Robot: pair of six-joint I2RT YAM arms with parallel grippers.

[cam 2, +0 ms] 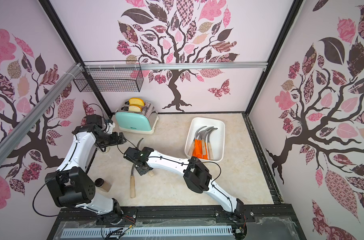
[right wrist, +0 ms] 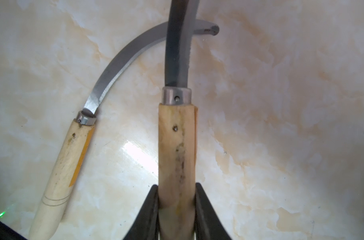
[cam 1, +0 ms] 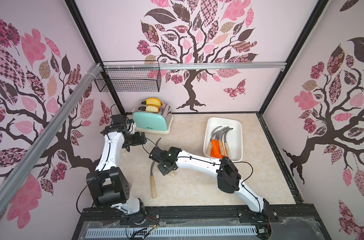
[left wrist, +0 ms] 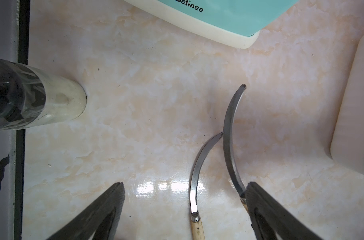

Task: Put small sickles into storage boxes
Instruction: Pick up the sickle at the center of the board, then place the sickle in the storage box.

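I find the right gripper (right wrist: 177, 193) pinched on the wooden handle of one sickle (right wrist: 176, 133). Its blade runs straight out from the jaws and crosses the blade of a second sickle (right wrist: 65, 158) lying on the table (right wrist: 280, 124). The left gripper (left wrist: 185, 187) is spread and holds nothing. The white tray (cam 1: 223, 120), on the right arm's side, holds the other sickles (cam 1: 218, 143), which lie roughly parallel to the held one.

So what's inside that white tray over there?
Inside the white tray lie small sickles, bunched side by side: grey curved blades, some orange handles, some pale wooden. They overlap, so I cannot count them or see beneath.
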